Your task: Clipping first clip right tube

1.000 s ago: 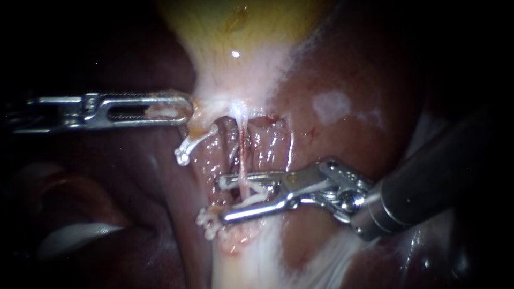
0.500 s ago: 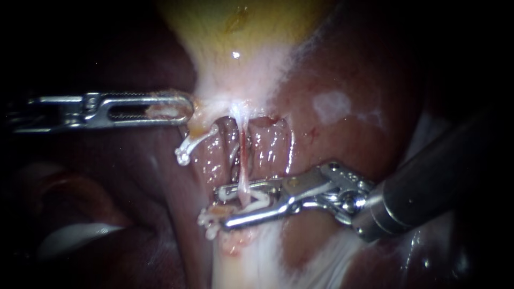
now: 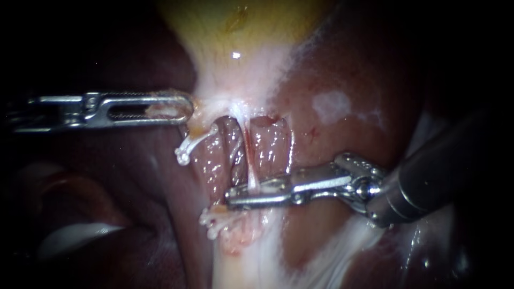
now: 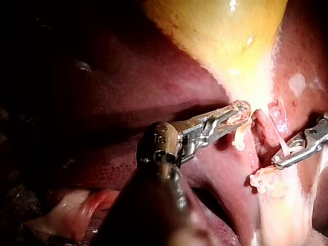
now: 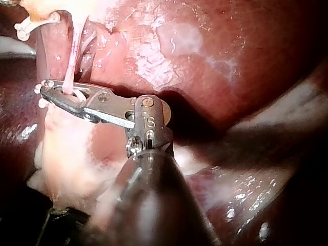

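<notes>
Leftmost, my left instrument [image 3: 181, 108] has its jaws clamped on the pale neck of the gallbladder [image 3: 235, 37]. Just below its tip hangs a white clip [image 3: 184, 151], with a second clip [image 3: 212, 222] lower down. Further right, the thin right tube [image 3: 248, 155] runs down into my right instrument [image 3: 234, 197], whose jaws are closed tight across it, with the liver [image 3: 332, 69] behind.

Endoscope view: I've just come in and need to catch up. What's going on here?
The left instrument has its jaws shut on tissue at the gallbladder's neck. The right instrument has its jaws shut on a thin pale tube, with a white clip between them, seen best in the right wrist view. Two other clips sit to that tube's left in the endoscope view.
</notes>
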`<action>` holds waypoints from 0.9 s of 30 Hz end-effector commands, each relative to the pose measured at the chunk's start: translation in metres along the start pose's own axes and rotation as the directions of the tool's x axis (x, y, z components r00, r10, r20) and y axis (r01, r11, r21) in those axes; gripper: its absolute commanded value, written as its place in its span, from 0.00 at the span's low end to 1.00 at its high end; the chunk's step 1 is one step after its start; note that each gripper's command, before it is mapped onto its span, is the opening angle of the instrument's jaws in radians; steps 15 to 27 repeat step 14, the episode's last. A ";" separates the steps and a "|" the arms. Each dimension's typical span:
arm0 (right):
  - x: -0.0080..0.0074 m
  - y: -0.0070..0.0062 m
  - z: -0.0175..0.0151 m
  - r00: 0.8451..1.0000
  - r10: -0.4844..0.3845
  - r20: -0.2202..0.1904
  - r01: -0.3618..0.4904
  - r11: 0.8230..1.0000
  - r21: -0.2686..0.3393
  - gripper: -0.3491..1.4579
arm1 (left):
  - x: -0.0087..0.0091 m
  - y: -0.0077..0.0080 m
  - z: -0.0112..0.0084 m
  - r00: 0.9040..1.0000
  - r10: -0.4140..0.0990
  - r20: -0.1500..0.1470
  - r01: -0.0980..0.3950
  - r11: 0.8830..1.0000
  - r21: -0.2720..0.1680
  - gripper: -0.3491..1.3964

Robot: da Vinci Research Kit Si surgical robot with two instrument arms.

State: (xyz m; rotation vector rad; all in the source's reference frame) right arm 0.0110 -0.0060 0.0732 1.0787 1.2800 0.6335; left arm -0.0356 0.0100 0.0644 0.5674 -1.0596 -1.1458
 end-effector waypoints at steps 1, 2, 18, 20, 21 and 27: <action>0.0000 0.0000 0.0001 1.000 -0.002 0.000 0.002 1.000 -0.001 0.00 | 0.0000 0.0000 0.0000 1.000 0.000 0.000 0.000 1.000 0.000 0.00; 0.0000 0.0000 0.0001 1.000 -0.002 0.000 0.002 1.000 -0.001 0.00 | 0.0000 0.0000 0.0000 1.000 0.000 0.000 0.000 1.000 0.001 0.00; 0.0001 0.0000 0.0000 1.000 -0.001 -0.001 0.001 1.000 -0.001 0.00 | 0.0000 0.0000 0.0000 1.000 0.000 0.000 0.000 1.000 0.000 0.00; 0.0001 0.0000 0.0000 1.000 -0.001 -0.001 0.001 1.000 -0.001 0.00 | 0.0000 0.0000 0.0000 1.000 0.000 0.000 0.000 1.000 0.000 0.00; 0.0001 0.0000 0.0000 1.000 -0.001 -0.001 0.001 1.000 -0.001 0.00 | 0.0000 0.0000 0.0000 1.000 0.000 0.000 0.000 1.000 0.000 0.00; 0.0001 0.0000 0.0000 1.000 -0.001 -0.001 0.001 1.000 -0.001 0.00 | 0.0000 0.0000 0.0000 1.000 0.000 0.000 0.000 1.000 0.000 0.00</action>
